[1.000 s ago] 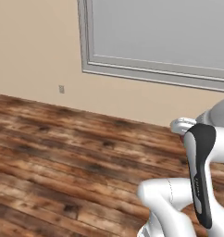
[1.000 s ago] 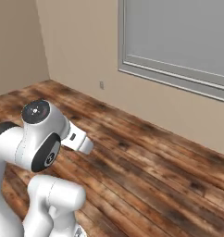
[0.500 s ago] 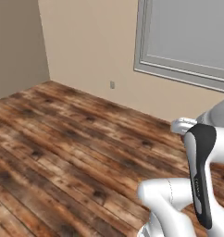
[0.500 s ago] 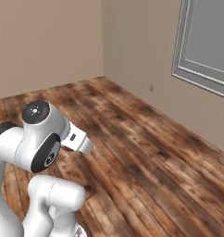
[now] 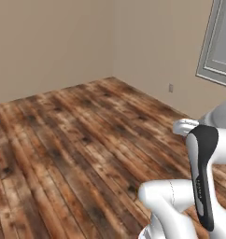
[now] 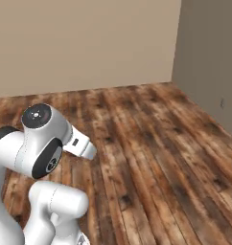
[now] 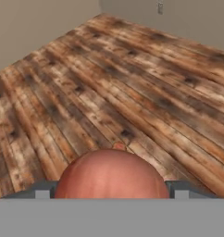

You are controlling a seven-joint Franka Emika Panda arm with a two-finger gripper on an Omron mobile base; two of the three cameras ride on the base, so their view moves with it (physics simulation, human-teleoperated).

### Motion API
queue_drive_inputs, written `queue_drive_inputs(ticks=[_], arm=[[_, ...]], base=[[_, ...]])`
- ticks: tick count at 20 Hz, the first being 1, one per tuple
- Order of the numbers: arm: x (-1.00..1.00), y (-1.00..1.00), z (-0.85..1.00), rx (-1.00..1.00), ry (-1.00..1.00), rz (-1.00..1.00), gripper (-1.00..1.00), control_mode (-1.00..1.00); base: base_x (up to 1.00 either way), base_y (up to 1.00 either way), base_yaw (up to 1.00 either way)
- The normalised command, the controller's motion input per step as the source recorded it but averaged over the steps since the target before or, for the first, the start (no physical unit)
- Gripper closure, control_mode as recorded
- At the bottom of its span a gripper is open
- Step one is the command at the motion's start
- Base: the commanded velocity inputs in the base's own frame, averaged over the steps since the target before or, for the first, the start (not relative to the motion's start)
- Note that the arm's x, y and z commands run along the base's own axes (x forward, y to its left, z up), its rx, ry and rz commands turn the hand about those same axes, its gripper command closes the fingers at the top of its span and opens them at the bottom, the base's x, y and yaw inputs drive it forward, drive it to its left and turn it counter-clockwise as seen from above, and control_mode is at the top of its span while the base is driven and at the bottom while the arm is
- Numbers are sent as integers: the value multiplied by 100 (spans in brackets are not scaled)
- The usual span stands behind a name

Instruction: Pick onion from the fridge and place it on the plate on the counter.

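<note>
Onion (image 7: 111,173) sits apparently gripped between the fingers (image 7: 180,188); views have swung from window to bare floor (image 5: 73,140): transit toward plate.

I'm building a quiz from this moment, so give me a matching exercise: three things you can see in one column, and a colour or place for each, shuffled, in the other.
Things:
1. onion
2. floor
3. wall outlet

Descriptions:
A. low on the beige wall
B. reddish-brown ball between the gripper fingertips
C. dark wood-grain planks

Pairs: 1-B, 2-C, 3-A
</note>
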Motion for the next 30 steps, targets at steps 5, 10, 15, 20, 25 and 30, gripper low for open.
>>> queue_drive_inputs(ticks=[5, 10, 15, 20, 25, 30], arm=[[0, 0, 0, 0, 0, 0, 100, 100], [0, 0, 0, 0, 0, 0, 100, 100], [0, 0, 0, 0, 0, 0, 100, 100], [0, 0, 0, 0, 0, 0, 100, 100], [0, 0, 0, 0, 0, 0, 100, 100], [0, 0, 0, 0, 0, 0, 100, 100]], base=[[-6, 0, 57], [-8, 0, 56], [-2, 0, 54], [0, 0, 51], [0, 3, 49], [0, 7, 47]])
